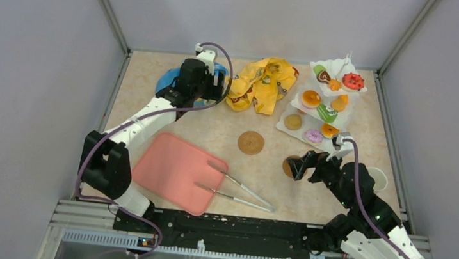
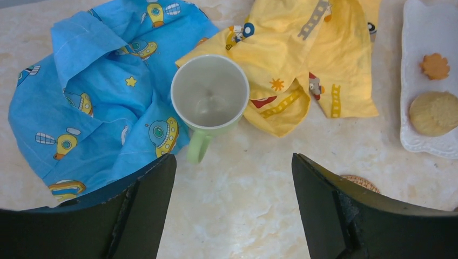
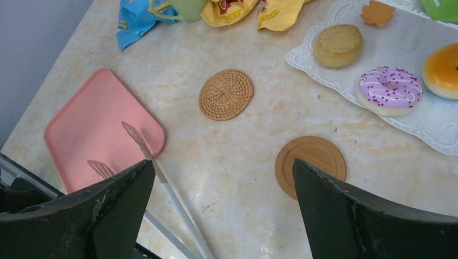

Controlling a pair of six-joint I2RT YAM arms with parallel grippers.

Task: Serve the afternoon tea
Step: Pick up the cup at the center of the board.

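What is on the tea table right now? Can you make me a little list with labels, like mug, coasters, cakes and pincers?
green mug: upright, empty, between the blue cloth and the yellow cloth
coasters: woven coaster and smooth coaster, nothing on either
cakes: on the white stand
left pincer: open, near the green mug, holding nothing
right pincer: open, near the smooth coaster, holding nothing

The beige marbled table [image 1: 213, 134] has a woven coaster [image 1: 250, 143] at its centre and a smooth wooden coaster [image 3: 310, 164] toward 4 o'clock. A pink tray [image 1: 174, 170] lies at 8 o'clock, with metal tongs [image 1: 239, 192] half on it. A blue cloth [image 2: 81, 108] lies at 11, a yellow cloth [image 1: 262, 83] at 12, a pale green mug [image 2: 209, 97] between them, and a white tiered stand [image 3: 345, 75] at 2.
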